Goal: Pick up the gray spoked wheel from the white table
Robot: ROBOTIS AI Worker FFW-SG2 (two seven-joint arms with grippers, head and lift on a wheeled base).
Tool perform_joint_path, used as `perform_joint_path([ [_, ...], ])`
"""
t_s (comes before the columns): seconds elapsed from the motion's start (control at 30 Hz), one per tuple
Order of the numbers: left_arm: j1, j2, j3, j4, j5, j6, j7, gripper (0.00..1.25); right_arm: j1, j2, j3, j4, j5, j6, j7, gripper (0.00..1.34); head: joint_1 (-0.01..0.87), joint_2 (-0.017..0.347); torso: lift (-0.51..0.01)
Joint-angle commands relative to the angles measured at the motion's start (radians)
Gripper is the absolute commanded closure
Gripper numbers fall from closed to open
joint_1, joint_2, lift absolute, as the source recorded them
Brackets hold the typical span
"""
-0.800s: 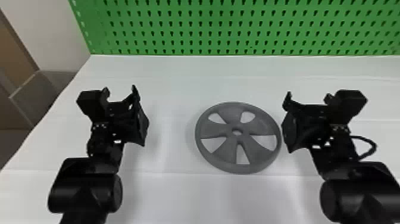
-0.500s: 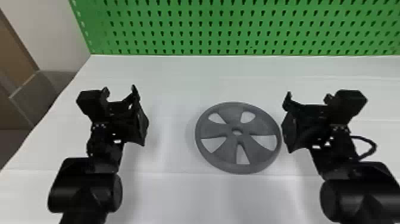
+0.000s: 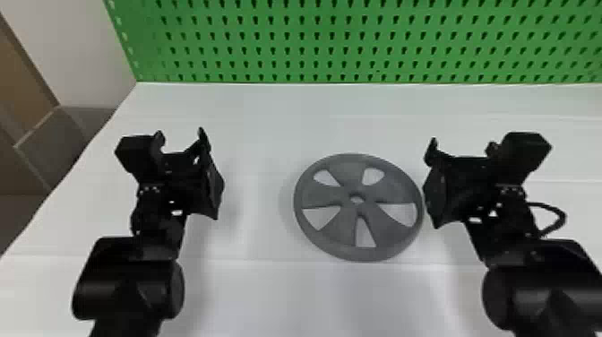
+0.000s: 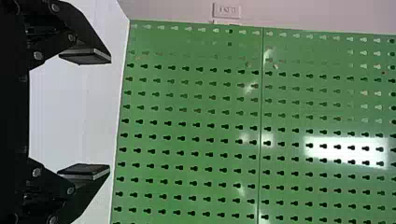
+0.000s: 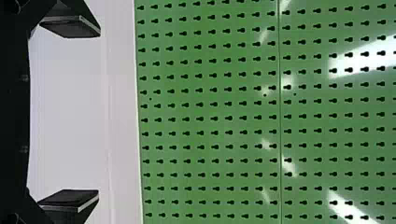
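Black fingers [image 4: 86, 57] stand wide apart on the left gripper [image 3: 180, 136], same on the right gripper [image 3: 462, 145], both holding nothing. Gray spoked wheel [image 3: 351, 172] lies flat on the white table [image 3: 251, 157] between them, nearer the right one, rim just beside it, can't tell if touching. Green pegboard [image 3: 313, 42] stands along the table's far edge; gray boxy shape [image 3: 53, 139] past the left edge, can't tell if it's a container.

A green pegboard [image 3: 358, 42] stands before a pale wall [image 3: 71, 45], catching bright reflections.
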Motion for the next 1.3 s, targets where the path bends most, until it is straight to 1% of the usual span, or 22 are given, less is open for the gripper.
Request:
perform_joint_path([
  [0.0,-0.001,0.0,-0.001,0.0,0.002,0.0,0.0,0.42,-0.01,-0.002,-0.004,-0.03,0.006,0.07,0.0,0.09,0.779,0.075,-0.096],
  [0.13,-0.001,0.001,-0.001,0.0,0.002,0.0,0.0,0.42,-0.03,0.0,-0.009,-0.052,0.005,0.145,0.0,0.09,0.779,0.075,-0.096],
  [0.33,-0.001,0.0,-0.001,0.0,0.002,0.002,0.0,0.42,-0.079,0.0,-0.012,-0.085,0.014,0.291,0.0,0.09,0.779,0.075,-0.096],
  [0.43,-0.001,0.0,-0.002,0.0,0.002,0.002,0.0,0.42,-0.11,-0.003,-0.014,-0.102,0.017,0.385,0.0,0.09,0.779,0.075,-0.096],
  [0.5,-0.001,0.001,-0.002,0.0,0.0,0.002,0.0,0.42,-0.136,-0.006,-0.015,-0.116,0.02,0.472,0.001,0.09,0.779,0.075,-0.096],
  [0.57,-0.001,0.001,-0.002,0.0,-0.002,0.002,0.0,0.42,-0.164,-0.014,-0.015,-0.125,0.028,0.547,0.009,0.09,0.779,0.075,-0.096],
  [0.7,-0.001,0.001,-0.004,0.0,-0.005,0.002,0.0,0.42,-0.216,-0.023,-0.015,-0.127,0.028,0.655,0.026,0.09,0.779,0.075,-0.096],
  [0.9,-0.004,0.001,-0.007,0.0,-0.008,0.002,0.0,0.42,-0.306,-0.026,-0.024,-0.127,0.026,0.837,0.038,0.08,0.779,0.075,-0.096],
  [1.0,-0.006,0.001,-0.008,0.0,-0.009,0.002,0.0,0.42,-0.351,-0.032,-0.021,-0.124,0.025,0.929,0.04,0.07,0.779,0.075,-0.096],
  [1.27,-0.006,0.001,-0.008,0.0,-0.012,0.002,0.0,0.42,-0.452,-0.051,0.002,-0.067,-0.008,1.132,0.04,0.07,0.779,0.075,-0.096],
])
